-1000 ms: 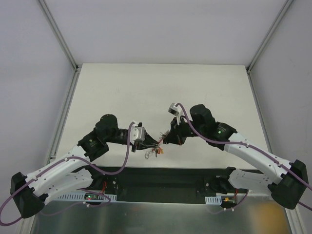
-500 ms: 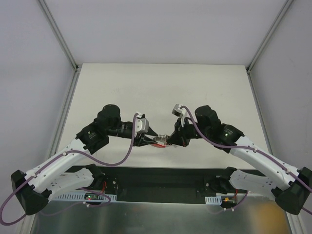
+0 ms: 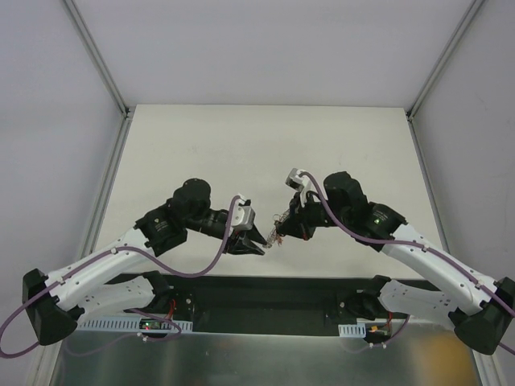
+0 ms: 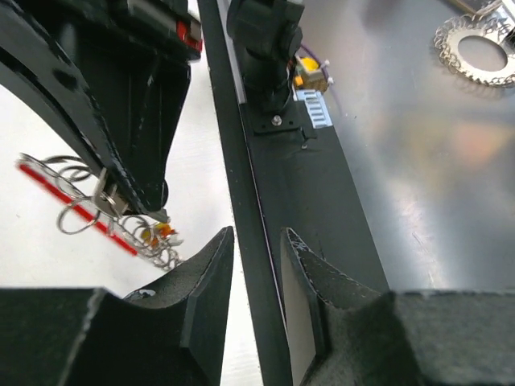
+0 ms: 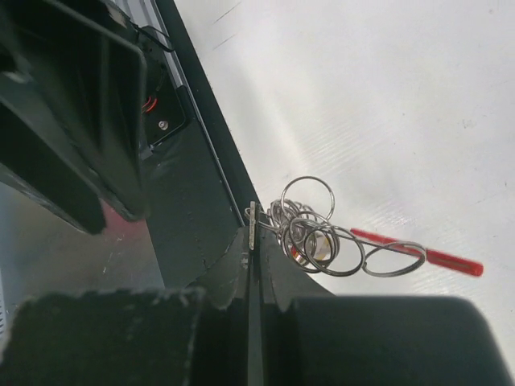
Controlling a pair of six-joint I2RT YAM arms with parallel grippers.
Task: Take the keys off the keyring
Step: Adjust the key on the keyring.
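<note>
Swung in from frame left, the left gripper (image 3: 259, 244) hangs slightly parted and empty at lower centre, tips beside the keyring (image 3: 276, 235), which the right gripper (image 3: 283, 232) pinches tight.

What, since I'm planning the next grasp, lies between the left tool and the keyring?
Nothing; the left wrist view shows only bare table between left tool and keyring.

Both look like the same build to me: the left arm (image 3: 105, 265) and right arm (image 3: 426, 257) have white shells dotted with small screws, chunky black joints and black base blocks. A purple cable (image 3: 219, 251) runs along each one. There's a tiny red spot (image 3: 372, 215) on the right one. The left gripper (image 4: 256, 235) is matte black, kinda grainy plastic.
</note>
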